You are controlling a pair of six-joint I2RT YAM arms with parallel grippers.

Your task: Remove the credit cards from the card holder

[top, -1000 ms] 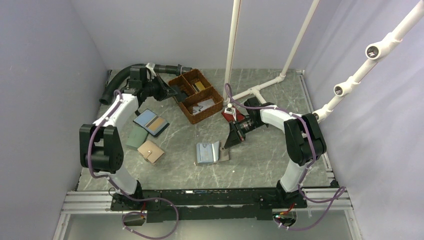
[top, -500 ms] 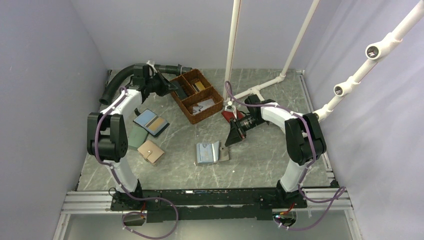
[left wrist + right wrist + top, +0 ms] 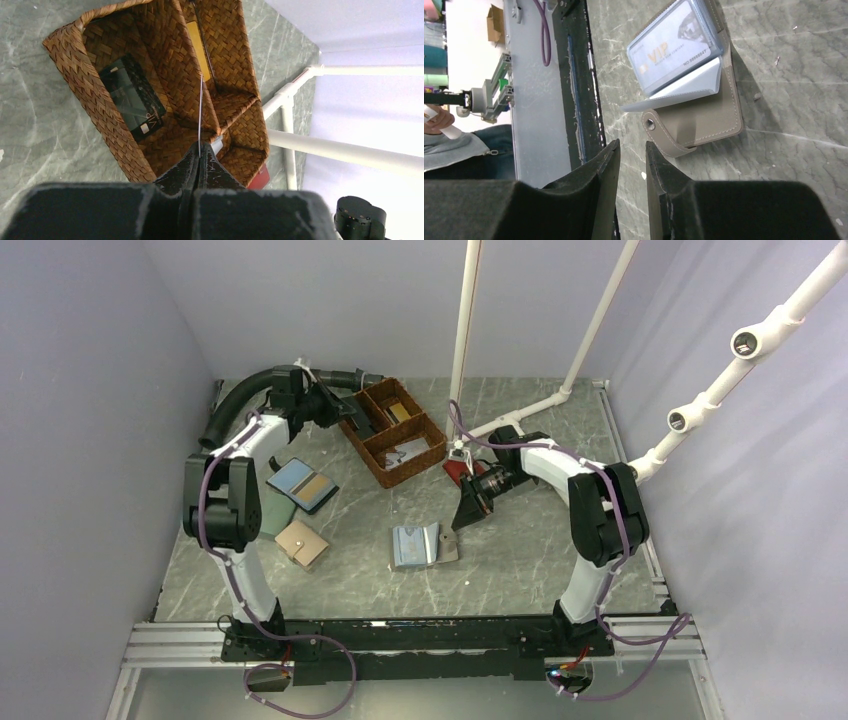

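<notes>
The card holder (image 3: 420, 545) lies open on the table, taupe outside (image 3: 709, 120), pale blue inside. A grey-white credit card (image 3: 672, 51) marked VIP sits in its clear slot. My right gripper (image 3: 467, 518) hovers just right of the holder. It is open (image 3: 632, 145) by a narrow gap with nothing between its fingers. My left gripper (image 3: 335, 412) is at the left side of the wicker basket (image 3: 428, 420). Its jaws (image 3: 200, 154) are shut on a thin white credit card (image 3: 201, 110) seen edge-on above the basket's divider.
The wicker basket (image 3: 85, 75) holds a black card (image 3: 132, 97) and a yellow one (image 3: 200, 47). A blue wallet with a tan panel (image 3: 302, 485), a green wallet (image 3: 272, 515) and a pink one (image 3: 302, 543) lie left. A red wallet (image 3: 458, 470) and white pipes (image 3: 465, 340) stand behind.
My left arm has swung back, bringing the held card closer over the basket. The right gripper has barely moved.
</notes>
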